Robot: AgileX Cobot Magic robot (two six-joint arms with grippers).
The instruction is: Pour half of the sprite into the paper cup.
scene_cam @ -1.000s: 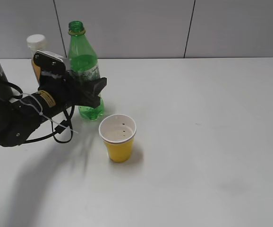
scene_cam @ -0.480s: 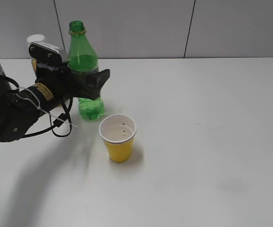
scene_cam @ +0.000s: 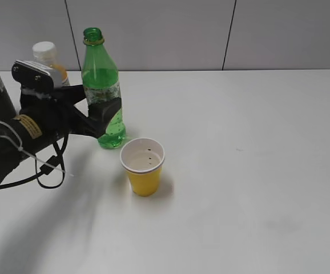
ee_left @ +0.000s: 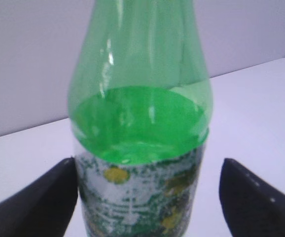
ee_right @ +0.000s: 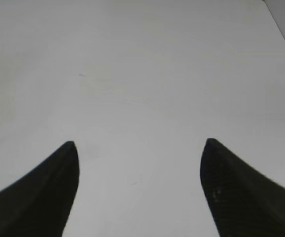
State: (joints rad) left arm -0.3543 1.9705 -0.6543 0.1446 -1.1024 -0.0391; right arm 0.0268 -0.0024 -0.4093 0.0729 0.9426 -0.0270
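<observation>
The pour is done: the paper cup (scene_cam: 143, 165) stands upright, just in front and to the right of the sprite (scene_cam: 101, 85), which stands uncapped on the white table (scene_cam: 256, 171), liquid reaching above its label. The left gripper (scene_cam: 99, 114) sits wide at the bottle's label, one finger (ee_left: 44, 197) touching it, the other apart, so the grip has just been released. Only drawing the open gripper back from the bottle remains. The right gripper (ee_right: 140, 187) hangs wide over bare table. An orange juice bottle (scene_cam: 48, 57) stands behind.

white table (scene_cam: 256, 188), sprite (scene_cam: 101, 85), paper cup (scene_cam: 143, 166)
</observation>
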